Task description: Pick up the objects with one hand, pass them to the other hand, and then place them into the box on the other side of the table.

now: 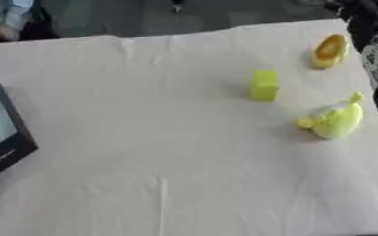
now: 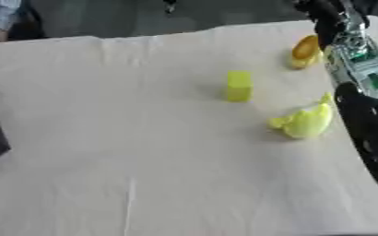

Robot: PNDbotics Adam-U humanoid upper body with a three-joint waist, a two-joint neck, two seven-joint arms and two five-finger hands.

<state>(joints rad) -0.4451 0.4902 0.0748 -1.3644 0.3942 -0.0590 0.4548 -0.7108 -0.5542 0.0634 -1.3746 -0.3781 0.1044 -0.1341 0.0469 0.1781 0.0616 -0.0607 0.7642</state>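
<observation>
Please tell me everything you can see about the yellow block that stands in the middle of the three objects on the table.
The yellow block is a small box-shaped piece, plain yellow-green, matte, with no markings that I can make out. It stands upright on the pale cloth covering the table, about as tall as it is wide, casting a soft shadow to its left. It lies right of centre, between the orange object farther back and the yellow plush toy nearer. Nothing touches it but the cloth; no hand is on it.
</observation>
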